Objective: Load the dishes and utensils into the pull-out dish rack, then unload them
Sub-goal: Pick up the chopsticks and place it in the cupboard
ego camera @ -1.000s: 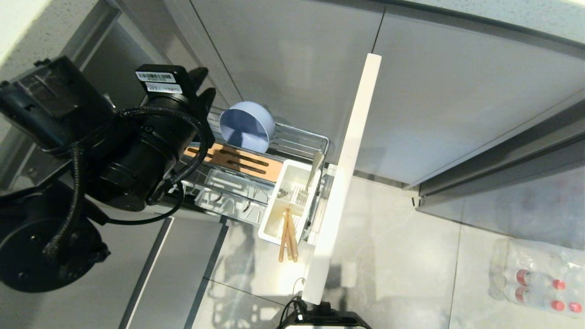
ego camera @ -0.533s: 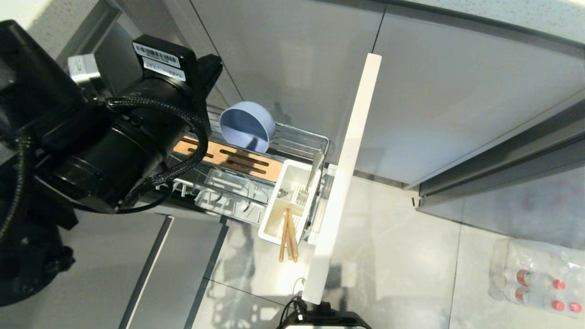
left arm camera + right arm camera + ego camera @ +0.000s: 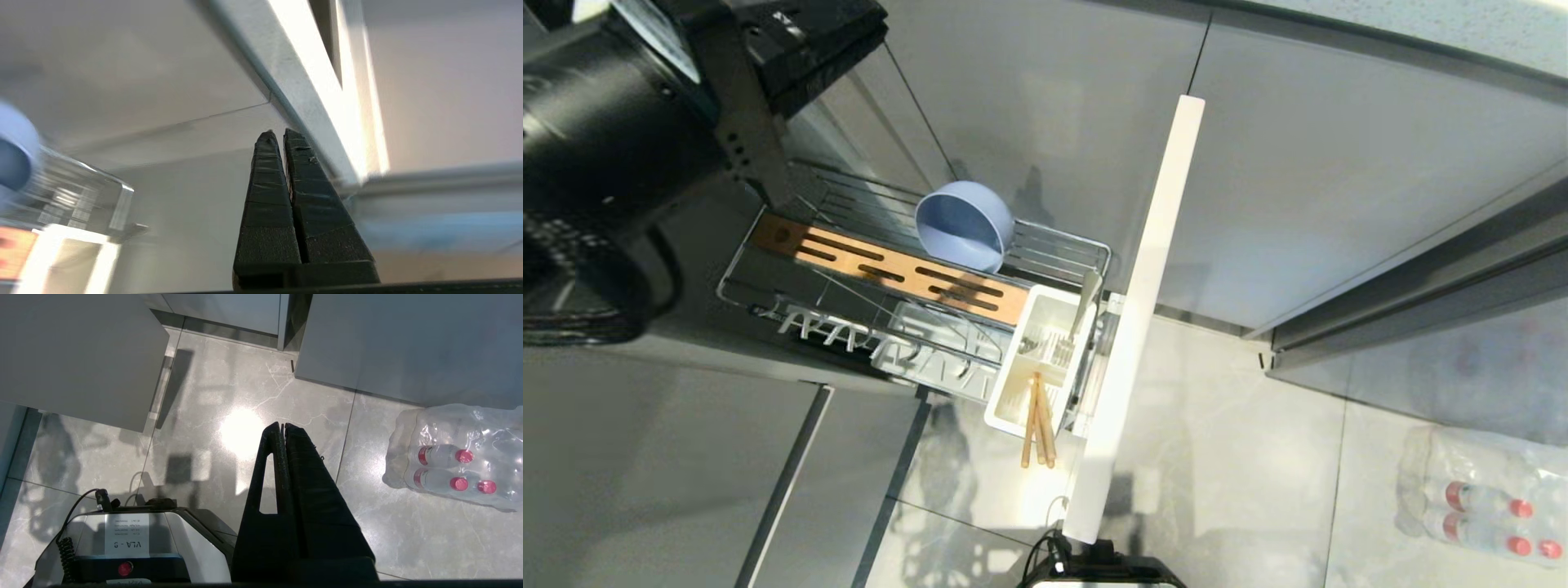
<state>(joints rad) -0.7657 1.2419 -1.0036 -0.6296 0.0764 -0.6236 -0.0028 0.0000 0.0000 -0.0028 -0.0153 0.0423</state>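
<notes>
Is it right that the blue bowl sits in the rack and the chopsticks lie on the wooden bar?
Not quite. The head view shows the chopsticks standing in the white caddy, not on the wooden bar. The blue bowl does sit in the rack.

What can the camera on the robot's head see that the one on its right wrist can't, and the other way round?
Only the head view shows the pull-out dish rack with the grey-blue bowl, the chopsticks and spoon in its white caddy.

Only the right wrist view shows the right end effector, shut and pointing at the floor.

Both show the pack of water bottles on the grey floor tiles.
</notes>
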